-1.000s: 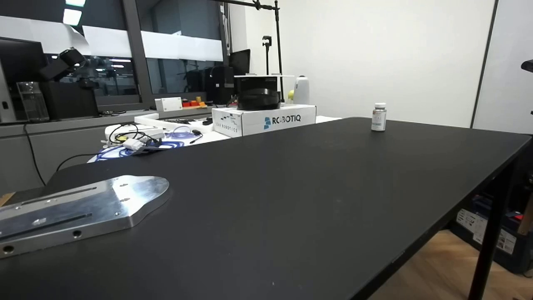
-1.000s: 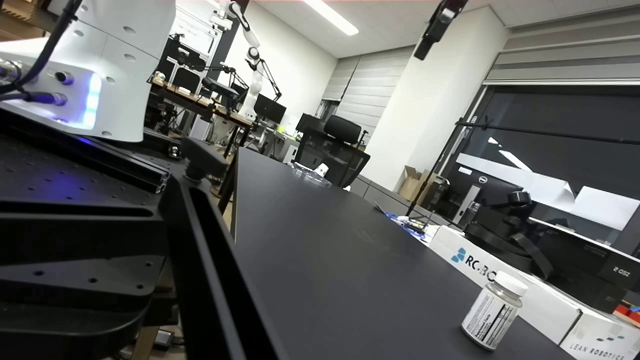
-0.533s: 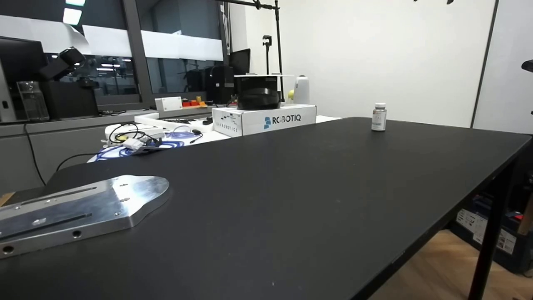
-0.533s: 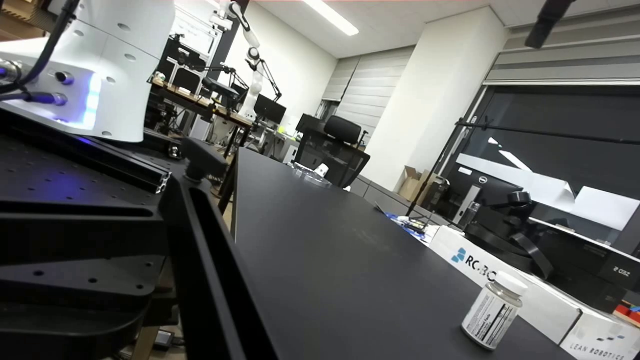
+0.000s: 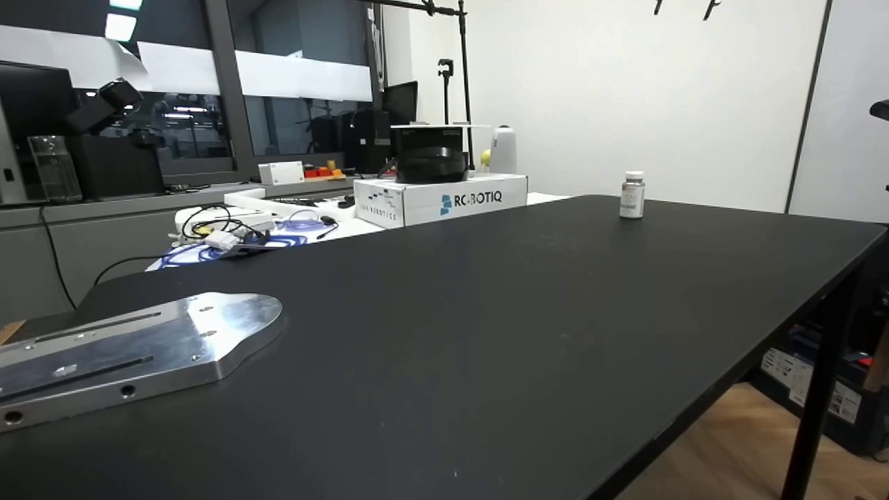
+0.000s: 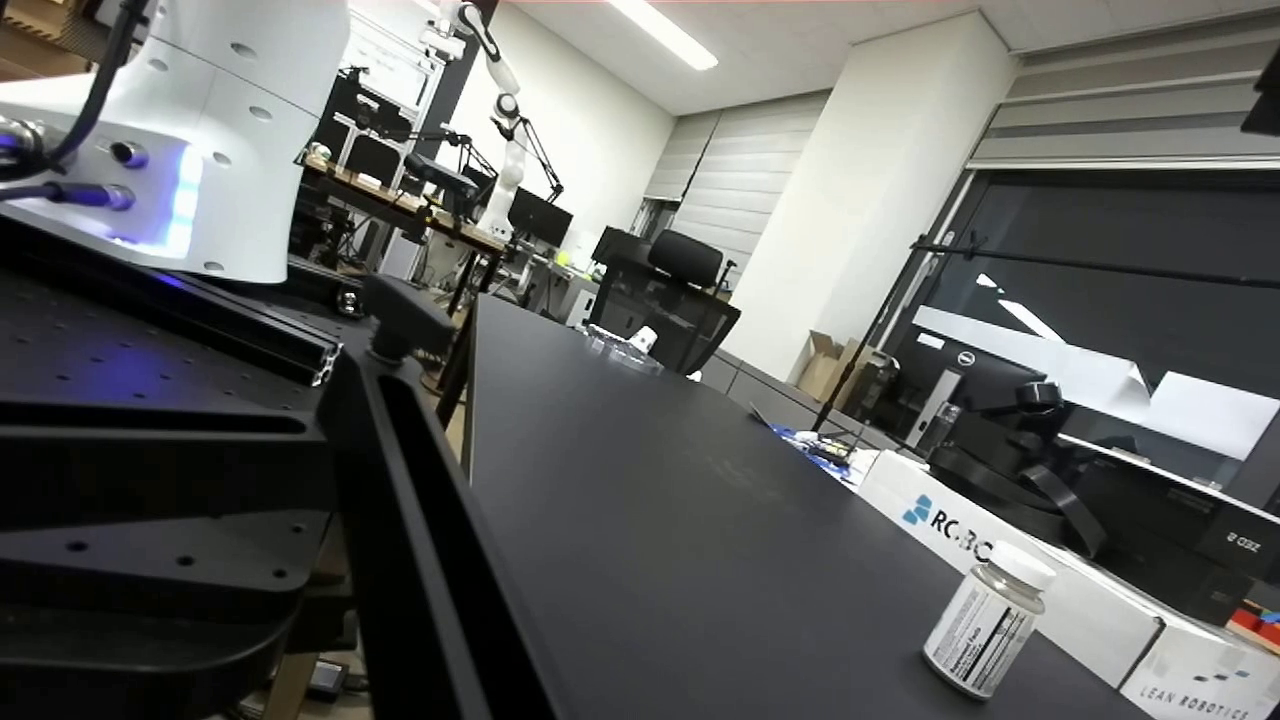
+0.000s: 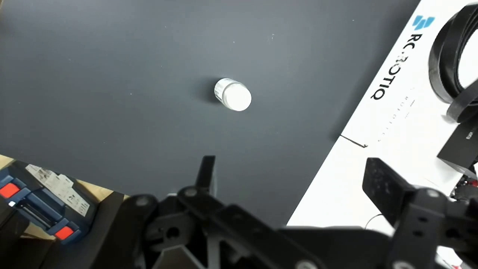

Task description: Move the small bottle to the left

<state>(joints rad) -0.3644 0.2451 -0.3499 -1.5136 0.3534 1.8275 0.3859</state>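
In an exterior view the small bottle [image 6: 985, 630] stands cap up on the black table [image 6: 680, 520], near a white box [image 6: 1090, 625]; the white robot base [image 6: 245, 160] shows a blue-lit strip [image 6: 183, 205].

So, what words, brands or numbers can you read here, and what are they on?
"ROBOTIQ" (first O broken): white box
"LEAN ROBOTICS": white box's end
"Supplement Facts": small bottle; its other print is too small
"DELL": monitor
"ZED": black box; adjoining character unclear
Blue case: label print too blurred

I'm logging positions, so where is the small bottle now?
In the wrist view, the small bottle stands upright on the black table, just above the picture's middle, left of the white Robotiq box and outside the open jaws.
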